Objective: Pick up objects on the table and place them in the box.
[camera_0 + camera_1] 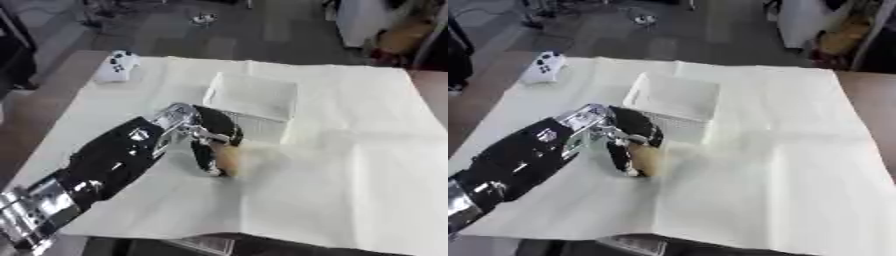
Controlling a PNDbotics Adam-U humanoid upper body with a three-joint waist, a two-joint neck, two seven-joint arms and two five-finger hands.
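- White cloth (350, 165) covers the counter, and the white rectangular plastic box (254, 95) waits just beyond the hand.
- Left hand (206, 137) curls around a tan rounded object (230, 159), probably to lift it into the box.

This looks like a robotics lab or test room rather than a home. A table (52, 105) with a brown top is draped in a creased white cloth (350, 150), set up as a plain work surface. At its far left corner lies a white game controller (117, 65), the sort used for driving a machine. Beyond the table the floor (262, 30) is grey and office-like, with dark equipment stands at the far left and a small wheeled item (203, 19) out on the floor. At the far right stands a white cabinet or unit (359, 20) with cluttered brownish and red items beside it.
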